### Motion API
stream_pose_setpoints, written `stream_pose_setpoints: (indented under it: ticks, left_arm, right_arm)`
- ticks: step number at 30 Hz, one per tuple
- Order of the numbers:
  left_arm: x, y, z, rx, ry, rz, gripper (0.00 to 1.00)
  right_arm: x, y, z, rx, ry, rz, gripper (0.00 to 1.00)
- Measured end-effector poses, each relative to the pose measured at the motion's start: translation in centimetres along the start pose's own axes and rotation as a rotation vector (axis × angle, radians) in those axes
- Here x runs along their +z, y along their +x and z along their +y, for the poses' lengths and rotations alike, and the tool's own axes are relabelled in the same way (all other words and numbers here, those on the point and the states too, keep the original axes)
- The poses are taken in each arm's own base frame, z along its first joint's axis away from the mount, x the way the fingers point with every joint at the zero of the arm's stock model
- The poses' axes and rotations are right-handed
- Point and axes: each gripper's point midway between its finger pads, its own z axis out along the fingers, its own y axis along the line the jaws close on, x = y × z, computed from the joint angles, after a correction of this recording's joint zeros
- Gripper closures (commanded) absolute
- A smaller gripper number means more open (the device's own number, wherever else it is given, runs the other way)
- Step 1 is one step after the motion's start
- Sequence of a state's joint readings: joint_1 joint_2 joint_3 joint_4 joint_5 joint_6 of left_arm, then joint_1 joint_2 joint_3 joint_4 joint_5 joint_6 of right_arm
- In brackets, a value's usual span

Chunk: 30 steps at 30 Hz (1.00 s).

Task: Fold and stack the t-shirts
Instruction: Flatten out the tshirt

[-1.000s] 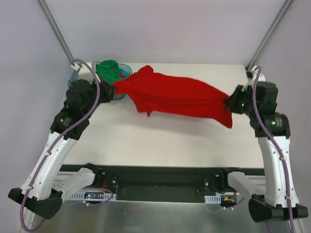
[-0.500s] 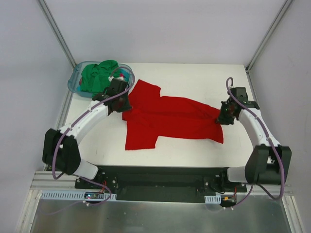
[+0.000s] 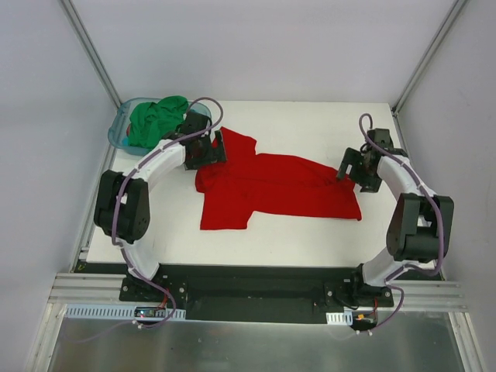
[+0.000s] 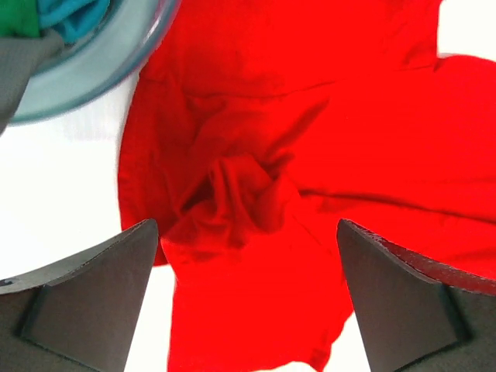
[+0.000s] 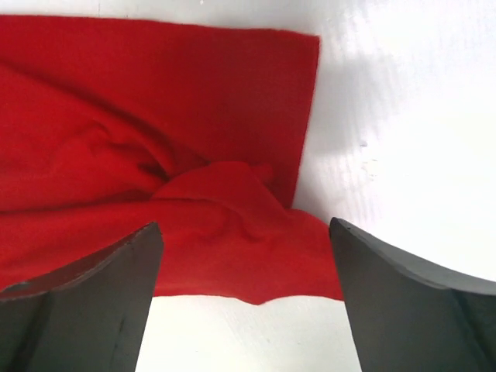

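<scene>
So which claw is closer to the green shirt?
Left. The left gripper is beside the basket holding the green t-shirt; the right gripper is across the table, at the other end of the red t-shirt.

Two t-shirts: one red t-shirt [image 3: 271, 186], one green t-shirt [image 3: 155, 120]. One blue basket [image 3: 116, 133]. One white table [image 3: 310, 128]. Two grippers: left gripper [image 4: 246, 225], right gripper [image 5: 244, 225].

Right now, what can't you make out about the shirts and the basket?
Green t-shirt: top view, bunched in the basket, so its shape and underside are hidden; the left wrist view's corner cuts it off.
Red t-shirt: top view, the left tool and right tool each cover a bit of its ends; folds hide lower layers.
Blue patch inside the basket: left wrist view, cut by the top edge; cloth or plastic, unclear.
</scene>
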<state>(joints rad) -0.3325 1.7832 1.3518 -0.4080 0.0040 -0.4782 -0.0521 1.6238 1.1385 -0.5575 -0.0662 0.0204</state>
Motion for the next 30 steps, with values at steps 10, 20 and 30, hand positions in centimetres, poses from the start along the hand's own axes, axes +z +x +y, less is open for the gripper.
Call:
stream_pose_setpoints:
  ticks: [10, 20, 30]
  left_arm:
    - [-9.2, 5.7, 2.1, -0.078, 0.106, -0.092, 0.01]
    - [-6.6, 17.8, 5.9, -0.198, 0.081, 0.192, 0.32]
    - [-4.2, 19.9, 4.5, -0.204, 0.078, 0.295, 0.54]
  right_arm:
    - [-7.5, 1.3, -4.0, 0.122, 0.136, -0.290, 0.04]
    - [-7.0, 6.9, -7.2, 0.174, 0.208, -0.303, 0.04]
    - [-6.9, 7.3, -7.9, 0.180, 0.241, -0.312, 0.04]
